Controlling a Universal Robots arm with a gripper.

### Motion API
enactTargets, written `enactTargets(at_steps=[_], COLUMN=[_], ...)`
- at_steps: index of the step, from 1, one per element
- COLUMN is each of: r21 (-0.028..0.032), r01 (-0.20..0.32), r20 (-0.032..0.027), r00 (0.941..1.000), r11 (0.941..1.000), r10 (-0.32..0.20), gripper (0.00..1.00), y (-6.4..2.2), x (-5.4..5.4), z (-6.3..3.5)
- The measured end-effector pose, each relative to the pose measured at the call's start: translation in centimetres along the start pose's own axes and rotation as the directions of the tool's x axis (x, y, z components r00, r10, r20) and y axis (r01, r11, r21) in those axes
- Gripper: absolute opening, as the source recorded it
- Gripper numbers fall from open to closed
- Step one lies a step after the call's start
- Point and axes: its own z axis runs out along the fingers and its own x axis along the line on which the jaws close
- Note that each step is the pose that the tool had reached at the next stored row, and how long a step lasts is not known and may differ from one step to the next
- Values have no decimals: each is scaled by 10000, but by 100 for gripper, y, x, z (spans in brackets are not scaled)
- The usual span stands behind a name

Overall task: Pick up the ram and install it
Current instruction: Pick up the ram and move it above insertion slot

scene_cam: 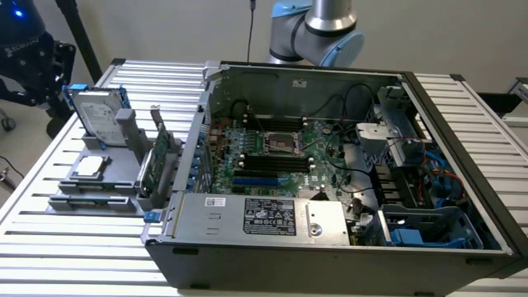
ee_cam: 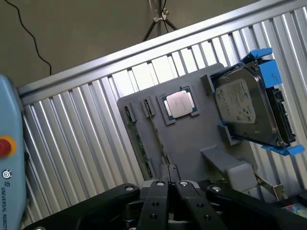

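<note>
My gripper [ee_cam: 168, 168] has its fingers pressed together on nothing and hangs over the near end of the grey tray [ee_cam: 196, 139] on the slatted metal table [ee_cam: 86, 143]. The ram [ee_cam: 137, 141] stands on edge in a narrow slot of that tray, well below my fingertips; beyond it a processor [ee_cam: 178, 103] lies flat in its recess, and farther off a hard drive [ee_cam: 247, 108] with blue rails leans upright. In the exterior view the tray sits at the exterior view's left of the open computer case [scene_cam: 330, 154], a green expansion card [scene_cam: 157, 164] standing between them; my arm [scene_cam: 318, 28] reaches in at the far left.
</note>
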Motion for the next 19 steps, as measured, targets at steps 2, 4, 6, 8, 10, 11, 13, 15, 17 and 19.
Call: enactTargets(at_steps=[2, 4, 6, 8, 10, 11, 13, 15, 17, 19], r21=[0, -8, -18, -29, -40, -46, -54, -56, -57, -55], r01=[158, 354, 582, 812, 1039, 1152, 1338, 1468, 1517, 1527], r20=[-7, -19, -30, -41, -52, -58, -66, -74, -77, -76], r00=[9999, 9994, 9983, 9967, 9946, 9933, 9910, 9891, 9884, 9882], r11=[9999, 9994, 9983, 9967, 9946, 9933, 9910, 9891, 9884, 9883], r10=[-158, -354, -582, -813, -1039, -1152, -1339, -1469, -1518, -1527], gripper=[11, 11, 11, 11, 11, 11, 11, 11, 11, 11], y=[0, -3, -6, -10, -13, -15, -18, -17, 2, 52], x=[3, 10, 16, 23, 29, 32, 38, 45, 59, 83], z=[15, 35, 59, 83, 107, 118, 140, 165, 193, 229])
